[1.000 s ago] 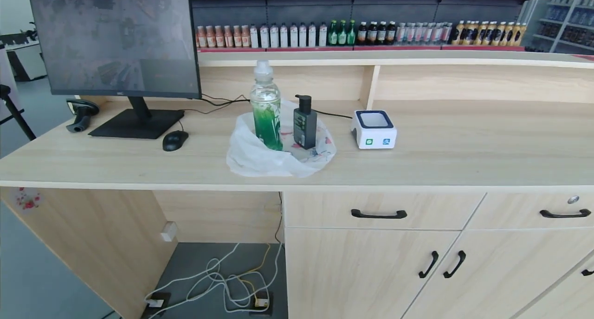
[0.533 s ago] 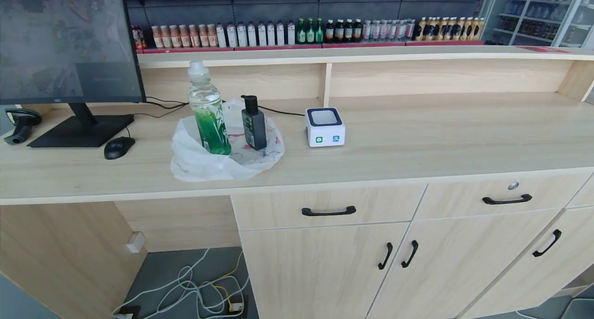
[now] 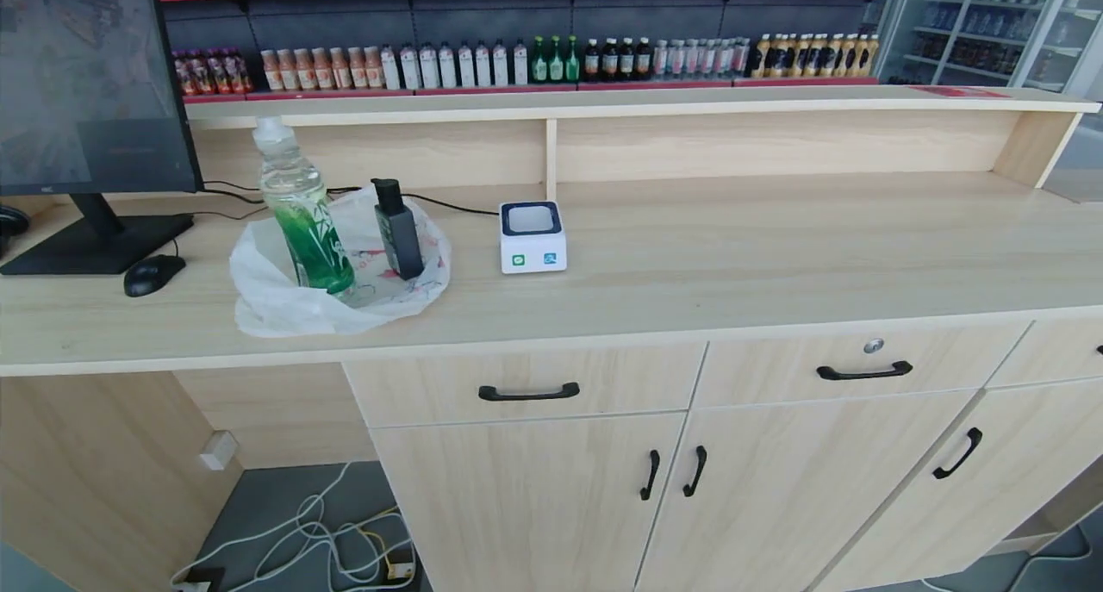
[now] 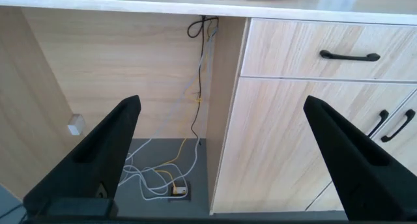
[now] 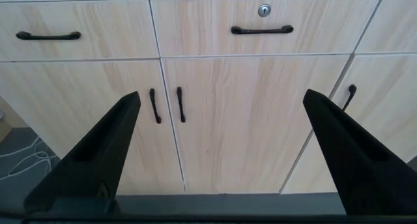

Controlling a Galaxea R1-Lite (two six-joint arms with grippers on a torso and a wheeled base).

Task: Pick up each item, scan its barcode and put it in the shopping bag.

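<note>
The counter (image 3: pixel 775 256) and its cabinet fronts are pale wood grain, smooth and matt, with matt black handles (image 3: pixel 528 393) and 1 small shiny metal lock (image 3: pixel 874 345). The shopping bag (image 3: pixel 267 303) is thin white plastic film, crinkled and faintly see-through, around 2 items: a clear glossy plastic bottle (image 3: pixel 302 213) with a green label and a dark pump bottle (image 3: pixel 398 234) of duller plastic. The scanner (image 3: pixel 532 240) is smooth white plastic with a dark glossy top. The monitor (image 3: pixel 77 84) has a dark, lightly reflective screen, the mouse (image 3: pixel 153 274) is black plastic with a soft sheen, and the left gripper (image 4: pixel 218 107) and right gripper (image 5: pixel 221 100) look matt black.
</note>
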